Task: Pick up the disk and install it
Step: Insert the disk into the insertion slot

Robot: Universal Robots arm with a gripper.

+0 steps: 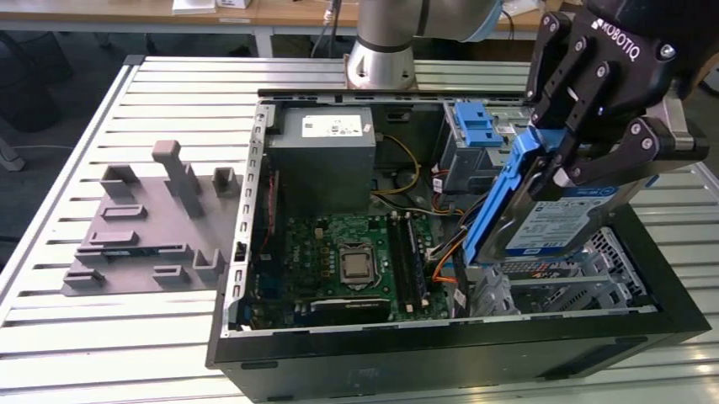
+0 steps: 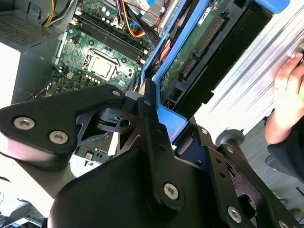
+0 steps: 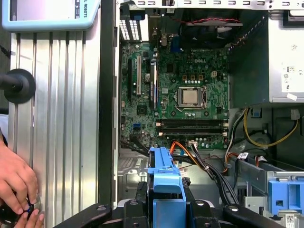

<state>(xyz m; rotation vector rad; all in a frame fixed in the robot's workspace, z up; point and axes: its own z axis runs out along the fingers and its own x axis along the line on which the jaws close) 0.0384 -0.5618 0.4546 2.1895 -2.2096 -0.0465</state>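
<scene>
My gripper (image 1: 584, 160) is shut on the disk (image 1: 556, 227), a silver drive with a white-and-blue label and blue carrier rails. It hangs on edge and tilted above the exterior view's right side of the open computer case (image 1: 450, 345), over the metal bays there. In the second wrist view the gripper (image 2: 152, 114) clamps the blue rail of the disk (image 2: 190, 42), whose green circuit side shows. In the first wrist view the gripper (image 3: 166, 204) pinches the disk's blue rail (image 3: 165, 171) above the case floor.
Inside the case lie the motherboard (image 1: 348, 261), the grey power supply (image 1: 326, 151), loose cables (image 1: 433, 202) and a drive cage with a blue latch (image 1: 477, 126). A grey fixture (image 1: 146, 227) lies on the slatted table. A person's hand (image 3: 16, 185) rests beside the case.
</scene>
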